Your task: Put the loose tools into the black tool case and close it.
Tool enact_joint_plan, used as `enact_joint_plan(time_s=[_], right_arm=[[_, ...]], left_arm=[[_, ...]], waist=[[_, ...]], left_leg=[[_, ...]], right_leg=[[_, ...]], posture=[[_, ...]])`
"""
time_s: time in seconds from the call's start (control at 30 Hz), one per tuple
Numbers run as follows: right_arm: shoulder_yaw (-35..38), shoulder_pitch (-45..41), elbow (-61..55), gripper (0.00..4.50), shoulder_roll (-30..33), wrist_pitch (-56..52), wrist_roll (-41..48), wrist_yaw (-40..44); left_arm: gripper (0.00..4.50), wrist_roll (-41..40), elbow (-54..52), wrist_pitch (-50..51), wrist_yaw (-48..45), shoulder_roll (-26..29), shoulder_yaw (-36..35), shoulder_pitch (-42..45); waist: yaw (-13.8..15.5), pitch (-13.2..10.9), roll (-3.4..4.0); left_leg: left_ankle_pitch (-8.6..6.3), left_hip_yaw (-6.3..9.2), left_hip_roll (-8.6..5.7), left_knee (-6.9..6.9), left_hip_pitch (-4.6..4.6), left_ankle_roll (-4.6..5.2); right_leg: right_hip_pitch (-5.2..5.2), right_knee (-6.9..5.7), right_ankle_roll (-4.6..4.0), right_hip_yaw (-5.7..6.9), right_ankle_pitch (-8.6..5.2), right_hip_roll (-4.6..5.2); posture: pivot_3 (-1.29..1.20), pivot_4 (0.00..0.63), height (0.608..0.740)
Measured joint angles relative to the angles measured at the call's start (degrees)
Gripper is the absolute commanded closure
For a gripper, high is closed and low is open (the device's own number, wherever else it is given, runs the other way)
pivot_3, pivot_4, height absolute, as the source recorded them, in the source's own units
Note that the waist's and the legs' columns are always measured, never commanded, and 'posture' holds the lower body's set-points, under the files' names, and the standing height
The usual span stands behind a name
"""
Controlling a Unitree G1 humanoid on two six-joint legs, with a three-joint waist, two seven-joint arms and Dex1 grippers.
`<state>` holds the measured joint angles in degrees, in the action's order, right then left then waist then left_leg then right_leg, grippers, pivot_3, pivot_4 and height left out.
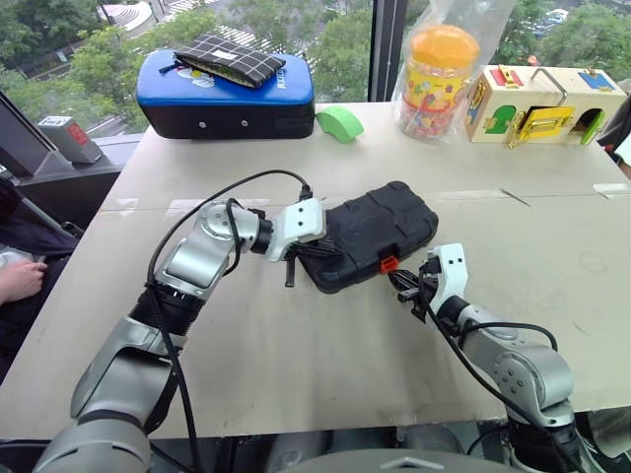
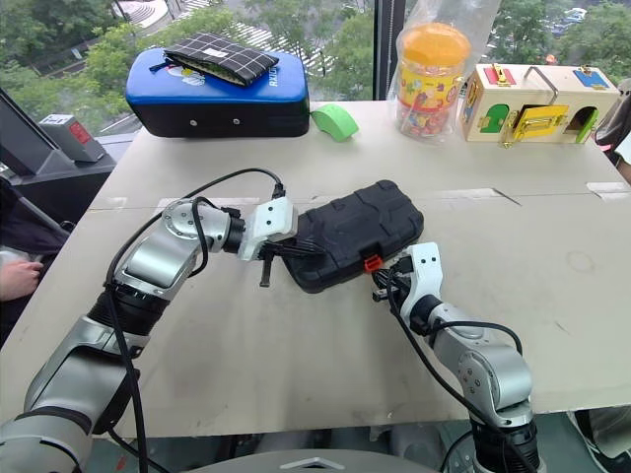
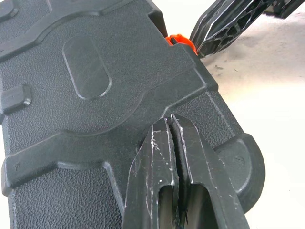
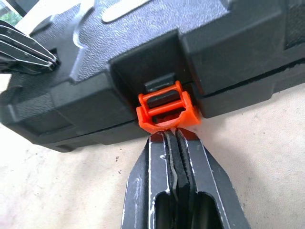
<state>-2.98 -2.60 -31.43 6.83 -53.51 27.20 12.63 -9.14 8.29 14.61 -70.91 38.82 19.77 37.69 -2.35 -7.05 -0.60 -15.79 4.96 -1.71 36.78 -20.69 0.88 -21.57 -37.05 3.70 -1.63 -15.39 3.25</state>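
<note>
- Right claw (image 4: 174,136): fingers pressed together, nothing held; tips sit at the lower lip of the orange latch (image 4: 167,110), touching it or just short of it, on the case's near edge.
- Left claw (image 3: 172,125): fingers likewise pressed together and empty; tips rest on the lid near one rounded corner of the case, on the same long side as the latch.
- Black tool case (image 1: 380,232): lies flat and lidded on the table (image 1: 552,256), roughly at its middle, between the two claws; lid down on the base, a thin seam visible along the near edge, latch apparently not yet snapped home.
- Handling, judged: rigid moulded plastic with a pebbled, ribbed shell, so fair grip for the fingertips; probably light to moderate in weight and likely to slide on the smooth table when pushed from one side, hence a steadying press on the lid.
- Where to act: the latch is small, hinged and thin, the most breakable part; push its free lip up toward the lid rather than pinching it.
- To lift the case: take the rim at a long edge.
- Loose tools: none lie on the table around the case.
</note>
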Motion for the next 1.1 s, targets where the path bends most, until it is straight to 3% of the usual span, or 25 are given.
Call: enact_joint_plan(time_s=[0.1, 0.23, 0.9, 1.0, 1.07, 1.1], right_arm=[[-1.3, -1.3, -5.2, 3.64, 3.8, 0.4, 0.0, 1.0], [-3.0, -0.6, -6.1, 1.88, 6.4, -1.0, -0.6, 0.7], [-7.4, -4.2, 1.7, 1.88, 8.6, 1.3, -7.8, 0.9], [-7.4, -4.3, 1.9, 2.68, 8.5, 1.4, -7.8, 1.4], [-7.7, -4.3, 2.0, 3.62, 8.3, 1.4, -7.8, 1.9], [-7.7, -4.3, 2.0, 3.65, 8.3, 1.4, -7.8, 1.9]], left_arm=[[4.50, 0.1, 0.0, 0.0, -0.3, -0.2, 0.1, -0.1], [4.50, 0.2, 0.0, -0.1, -0.4, -0.4, 0.4, 0.0], [4.50, 0.7, -1.0, -0.1, -0.1, -0.2, -0.1, -0.9], [4.50, 0.7, -1.0, -0.1, 0.0, -0.1, -0.2, -1.0], [4.50, 0.7, -1.1, -0.1, 0.1, -0.1, -0.2, -1.0], [4.50, 0.7, -1.1, -0.1, 0.2, -0.1, -0.2, -1.1]], waist=[[0.0, 0.1, -0.01], [0.2, 0.4, -0.11], [0.1, 0.4, -0.05], [0.1, 0.4, -0.05], [0.1, 0.4, -0.05], [0.1, 0.4, -0.05]], left_leg=[[0.00, 0.02, 0.00, -0.01, 0.04, 0.00], [0.00, 0.11, 0.01, -0.06, 0.01, 0.00], [0.00, 0.11, 0.01, -0.07, 0.02, 0.00], [0.00, 0.11, 0.01, -0.08, 0.03, 0.00], [0.00, 0.11, 0.01, -0.08, 0.03, 0.00], [0.00, 0.11, 0.01, -0.08, 0.03, 0.00]], right_leg=[[0.01, 0.02, 0.01, 0.03, -0.01, 0.00], [0.01, 0.11, 0.00, 0.05, -0.03, -0.05], [0.01, 0.12, 0.00, 0.02, -0.03, -0.05], [0.01, 0.12, 0.00, 0.01, -0.03, -0.05], [0.01, 0.12, 0.00, 0.02, -0.03, -0.06], [0.01, 0.12, 0.00, 0.01, -0.03, -0.05]], posture=[[0.00, 0.150, 0.740], [0.00, 0.150, 0.740], [0.00, 0.150, 0.740], [0.00, 0.150, 0.740], [0.00, 0.150, 0.740], [0.00, 0.150, 0.740]])
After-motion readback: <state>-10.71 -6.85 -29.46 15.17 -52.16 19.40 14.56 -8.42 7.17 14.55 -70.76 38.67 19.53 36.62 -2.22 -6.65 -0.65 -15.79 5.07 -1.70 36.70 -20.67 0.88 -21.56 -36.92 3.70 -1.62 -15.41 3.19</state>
